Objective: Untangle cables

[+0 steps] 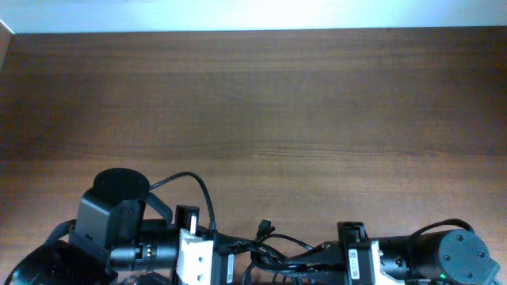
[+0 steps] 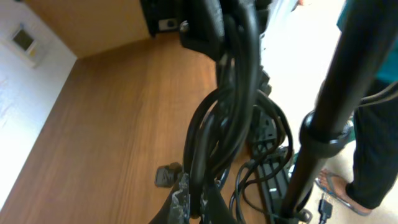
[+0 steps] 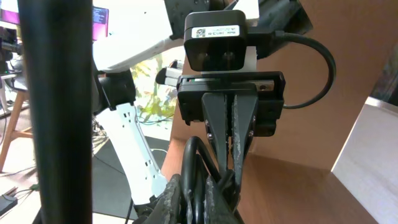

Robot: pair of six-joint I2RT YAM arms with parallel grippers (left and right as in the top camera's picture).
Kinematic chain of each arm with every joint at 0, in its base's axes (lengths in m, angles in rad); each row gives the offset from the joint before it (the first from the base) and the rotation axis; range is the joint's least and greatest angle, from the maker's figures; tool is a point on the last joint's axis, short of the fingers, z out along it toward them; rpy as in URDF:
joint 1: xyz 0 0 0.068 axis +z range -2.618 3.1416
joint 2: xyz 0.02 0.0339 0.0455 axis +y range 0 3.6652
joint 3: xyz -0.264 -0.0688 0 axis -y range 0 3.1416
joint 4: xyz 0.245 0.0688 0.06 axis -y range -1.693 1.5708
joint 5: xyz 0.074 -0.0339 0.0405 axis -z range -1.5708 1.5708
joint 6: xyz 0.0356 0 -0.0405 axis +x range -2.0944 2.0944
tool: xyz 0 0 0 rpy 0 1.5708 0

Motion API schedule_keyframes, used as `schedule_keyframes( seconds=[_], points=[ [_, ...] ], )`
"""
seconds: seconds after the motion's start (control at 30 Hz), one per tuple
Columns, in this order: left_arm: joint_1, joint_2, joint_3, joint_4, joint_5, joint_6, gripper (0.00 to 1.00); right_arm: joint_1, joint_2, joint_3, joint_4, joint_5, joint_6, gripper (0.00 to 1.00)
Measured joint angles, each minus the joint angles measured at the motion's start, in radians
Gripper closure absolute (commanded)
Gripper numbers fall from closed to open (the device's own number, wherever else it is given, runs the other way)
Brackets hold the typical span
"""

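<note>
The cables (image 1: pixel 273 252) are a bundle of thin black cords near the table's front edge, strung between my two grippers. One small plug end (image 1: pixel 265 227) sticks out toward the table's middle. My left gripper (image 2: pixel 195 186) is shut on the cables (image 2: pixel 214 118), which run up to the other gripper; a dark plug (image 2: pixel 166 176) lies beside its fingers. My right gripper (image 3: pixel 191 180) is shut on looped cables (image 3: pixel 194 158). Directly opposite it, the left gripper's fingers (image 3: pixel 219 134) pinch the same bundle. From overhead, the left gripper (image 1: pixel 238 265) and right gripper (image 1: pixel 326 257) face each other.
The brown wooden table (image 1: pixel 253 103) stretches away from both arms. Off the front edge stand a black pole (image 2: pixel 326 118) and a power strip (image 2: pixel 273 183) on the floor, with a person's sandalled foot (image 2: pixel 339 190) nearby. A white arm base (image 3: pixel 127 124) stands beyond.
</note>
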Motion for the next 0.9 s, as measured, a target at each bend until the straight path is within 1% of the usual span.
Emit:
schedule_keyframes(
  seconds=[0.1,0.23,0.27,0.33,0.37,0.4,0.43,0.47,0.53,0.57,0.6,0.63,0.67,0.7,0.73,0.77,0.83,0.9],
  points=[
    [-0.003,-0.002,0.000,0.023,-0.087,-0.085,1.00,0.000,0.007,0.000,0.000,0.023,-0.011,0.96],
    [-0.004,-0.004,0.000,0.088,-0.130,-0.194,1.00,0.000,0.007,0.000,0.002,0.037,-0.011,0.96],
    [-0.005,-0.004,0.000,0.121,-0.149,-0.248,1.00,0.000,0.007,0.000,0.004,0.041,-0.012,0.96],
    [-0.010,-0.005,-0.001,0.182,-0.228,-0.441,1.00,-0.004,0.008,0.000,0.005,0.060,-0.014,0.96],
    [-0.013,-0.005,-0.001,0.189,-0.254,-0.504,1.00,-0.005,0.008,0.000,0.005,0.066,-0.015,0.96],
    [-0.017,-0.005,-0.001,0.215,-0.306,-0.615,1.00,-0.006,0.011,0.000,0.006,0.075,-0.014,0.96],
    [-0.017,-0.005,-0.001,0.231,-0.402,-0.772,1.00,-0.006,0.014,0.000,0.003,0.077,-0.015,0.96],
    [-0.018,-0.006,-0.001,0.232,-0.458,-0.915,1.00,-0.007,0.017,0.000,0.001,0.087,-0.014,0.96],
    [-0.019,-0.008,-0.001,0.232,-0.511,-1.093,1.00,-0.010,0.023,0.000,0.000,0.103,-0.014,0.96],
    [-0.023,-0.008,-0.001,0.232,-0.550,-1.238,1.00,-0.011,0.025,0.000,0.000,0.113,-0.014,0.96],
    [-0.024,-0.008,-0.001,0.232,-0.570,-1.320,1.00,-0.011,0.027,0.000,0.000,0.114,-0.014,0.96],
    [-0.024,-0.008,-0.001,0.232,-0.583,-1.387,0.94,-0.011,0.027,0.000,0.000,0.117,-0.014,0.96],
    [-0.024,-0.008,-0.001,0.233,-0.588,-1.439,0.86,-0.011,0.027,0.000,0.000,0.121,-0.013,0.96],
    [-0.024,-0.008,-0.001,0.232,-0.595,-1.479,0.74,-0.011,0.027,0.000,0.000,0.121,-0.014,0.96],
    [-0.014,-0.007,-0.001,0.234,-0.671,-1.506,0.80,-0.009,0.017,0.000,0.000,0.071,-0.011,0.96],
    [-0.001,-0.003,-0.001,0.237,-0.737,-1.506,0.87,-0.005,-0.001,0.000,0.001,0.036,-0.010,0.96],
    [-0.001,-0.001,-0.001,0.237,-0.793,-1.445,0.81,-0.005,-0.008,0.000,0.001,0.013,-0.010,0.96],
    [-0.002,-0.001,-0.001,0.237,-0.811,-1.382,0.75,-0.005,-0.008,0.000,0.002,0.014,-0.010,0.96]
  ],
)
